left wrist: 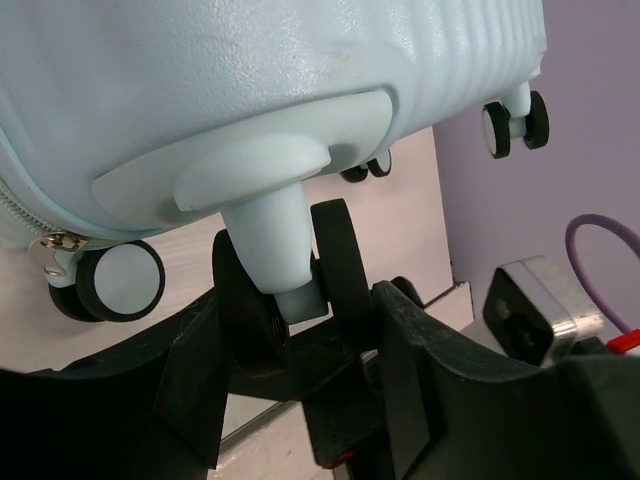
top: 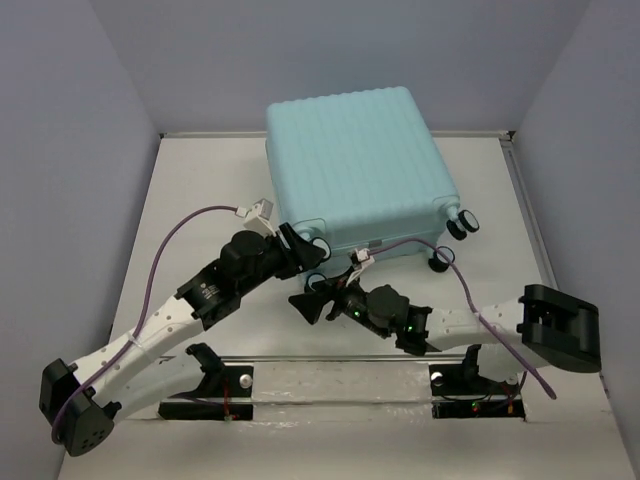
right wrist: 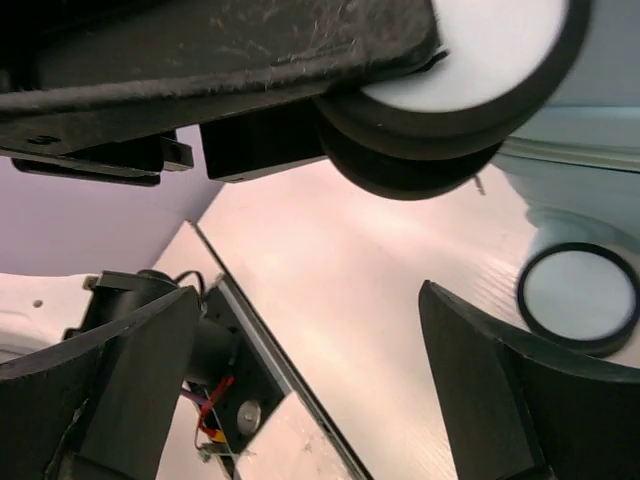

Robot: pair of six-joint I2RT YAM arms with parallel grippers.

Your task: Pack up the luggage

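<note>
1. The luggage (top: 350, 165) is a pale aqua hard-shell case with rounded corners and fine parallel ribs. It lies closed and flat on the pale, faintly grained surface (top: 200, 190) towards the back wall, and its wheeled end faces the arms.
2. Its casters are twin black discs with white hubs on stubby aqua stems. Two of them (top: 465, 222) project at the near right corner. A metal zipper pull (left wrist: 55, 245) hangs by the seam beside another caster (left wrist: 110, 282).
3. The left gripper (top: 300, 248) is at the near left corner of the case. Its matte black fingers (left wrist: 195, 375) sit one on each side of a caster (left wrist: 335, 265). They are partly open and opening around its twin discs, with the aqua stem rising between them.
4. The right gripper (right wrist: 308, 300) sits just below and in front of that corner, with its wedge-shaped fingers spread wide. Only bare surface shows between them, and it holds nothing.
5. In the right wrist view, a scuffed black finger and a white-hubbed wheel fill the top of the frame directly above the right gripper. The two grippers are crowded closely together there.
6. A purple cable (top: 165, 245) loops beside the left arm above the surface, and plain lavender-grey walls (top: 80, 120) enclose the space
</note>
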